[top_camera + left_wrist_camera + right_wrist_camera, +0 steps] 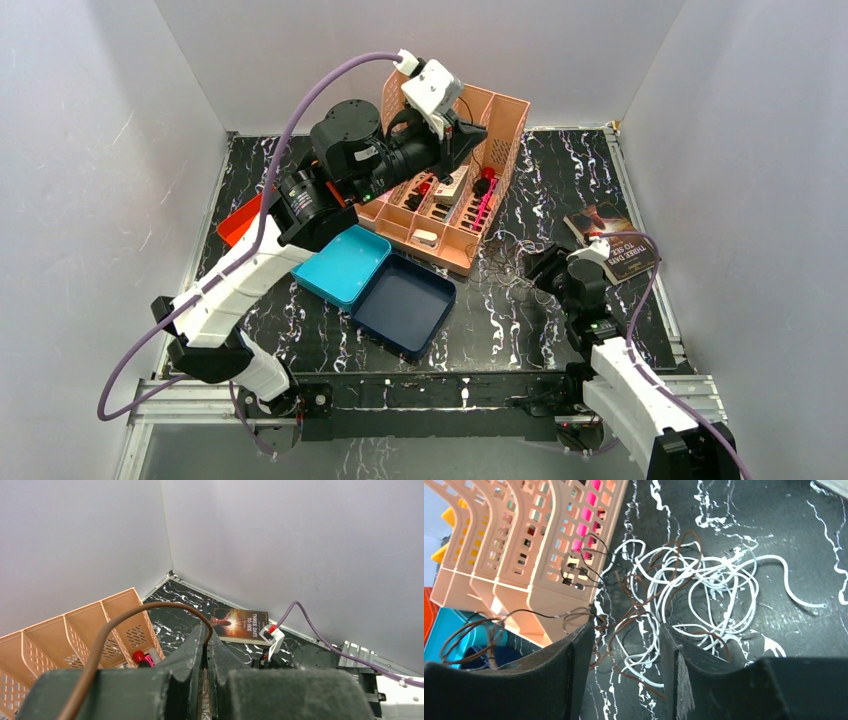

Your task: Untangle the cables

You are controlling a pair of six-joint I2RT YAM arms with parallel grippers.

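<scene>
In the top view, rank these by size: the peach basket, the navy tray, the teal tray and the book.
1. peach basket
2. navy tray and teal tray, too alike to rank
3. book, partly hidden

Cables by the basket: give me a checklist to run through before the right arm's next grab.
1. Left gripper clamped on the brown cable: ok.
2. Right gripper open: ok.
3. Tangle lined up with the right jaws' gap: ok, brown and white strands cross it.
4. One strand isolated for the grab: not ok.
5. Dark strands free of the basket holes: cannot tell.
</scene>
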